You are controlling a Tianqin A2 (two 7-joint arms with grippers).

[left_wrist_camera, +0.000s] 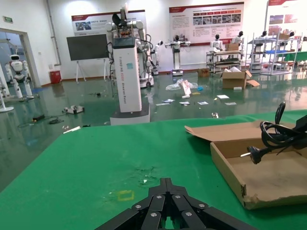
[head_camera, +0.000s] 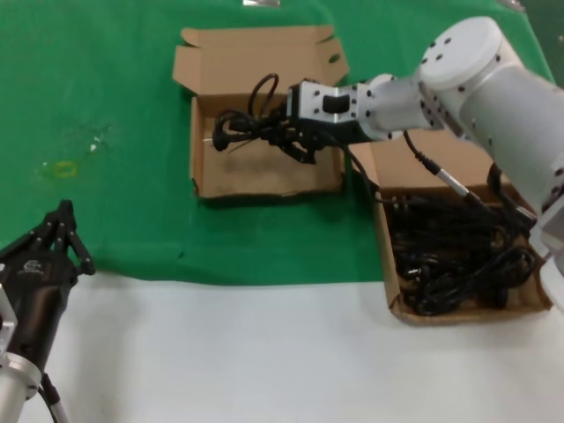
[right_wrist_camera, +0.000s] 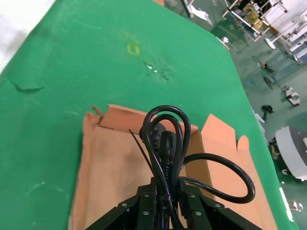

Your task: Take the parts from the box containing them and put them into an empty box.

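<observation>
My right gripper reaches across the table and is shut on a black power cord, a looped bundle with a plug, held over the empty box at the back centre. In the right wrist view the power cord sticks out from between the fingers above that box's bare floor. The box containing the parts sits at the right, full of tangled black cords. Shut and idle, my left gripper waits at the near left, and the cord's plug hangs over the empty box in its wrist view.
A green cloth covers the far part of the table, and bare white tabletop lies in front. The empty box's flap lid lies open behind it. A small yellow mark is on the cloth at the left.
</observation>
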